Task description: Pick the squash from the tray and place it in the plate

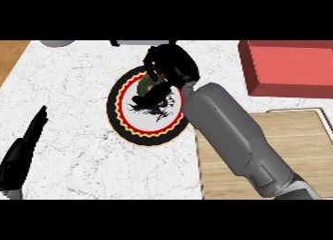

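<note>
Right hand (170,63): curled round the squash (147,87), over the plate (122,118)
Done: squash carried off the tray (293,140)
Left: release

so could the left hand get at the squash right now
Probably not easily. The left hand rests open at the counter's left edge, apart from the plate. The right hand is curled over the squash on the plate, covering most of it.

plates: one is seen (149,133) | squashes: one is seen (145,86) | red trays: one is seen (293,70) | wooden boards: one is seen (300,140) | hands: two are seen, right (170,63) and left (20,152) | forearms: one is counted (231,136)
</note>
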Robot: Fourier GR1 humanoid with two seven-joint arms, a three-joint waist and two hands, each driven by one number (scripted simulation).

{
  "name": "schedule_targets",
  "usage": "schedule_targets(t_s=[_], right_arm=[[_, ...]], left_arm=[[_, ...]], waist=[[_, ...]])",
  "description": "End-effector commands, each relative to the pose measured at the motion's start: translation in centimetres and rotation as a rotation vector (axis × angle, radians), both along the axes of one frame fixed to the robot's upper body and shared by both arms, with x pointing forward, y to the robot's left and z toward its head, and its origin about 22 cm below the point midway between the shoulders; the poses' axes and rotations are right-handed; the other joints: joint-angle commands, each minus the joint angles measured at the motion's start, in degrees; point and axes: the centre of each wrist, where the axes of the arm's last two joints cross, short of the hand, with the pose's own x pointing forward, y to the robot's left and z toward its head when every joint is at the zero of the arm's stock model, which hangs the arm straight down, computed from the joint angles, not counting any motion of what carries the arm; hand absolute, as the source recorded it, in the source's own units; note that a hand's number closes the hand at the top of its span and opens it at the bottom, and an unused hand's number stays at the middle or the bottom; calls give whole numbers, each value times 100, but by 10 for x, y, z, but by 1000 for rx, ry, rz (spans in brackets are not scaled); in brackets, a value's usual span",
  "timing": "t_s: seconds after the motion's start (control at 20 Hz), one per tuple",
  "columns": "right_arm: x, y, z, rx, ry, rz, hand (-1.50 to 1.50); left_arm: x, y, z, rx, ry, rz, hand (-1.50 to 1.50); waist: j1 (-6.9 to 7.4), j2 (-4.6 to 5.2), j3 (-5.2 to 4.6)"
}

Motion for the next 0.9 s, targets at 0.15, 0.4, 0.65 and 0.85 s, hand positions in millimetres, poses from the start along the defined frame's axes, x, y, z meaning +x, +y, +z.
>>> schedule_targets(t_s=[0.15, 0.4, 0.65, 0.85], right_arm=[[0, 13, -39, -52, 106, 36, 150], [0, 1, -62, 88, 231, -173, -150], [7, 11, -49, 115, 200, -165, -150], [3, 2, -55, 351, 158, -184, -150]], left_arm=[[4, -1, 0, -9, -12, -16, 0], [9, -8, 3, -4, -10, -50, 0], [21, -10, 3, -3, -17, -55, 0], [16, -9, 9, 8, -11, -32, 0]], waist=[[124, 24, -1], [252, 56, -1], [282, 82, -1], [139, 36, 7]])
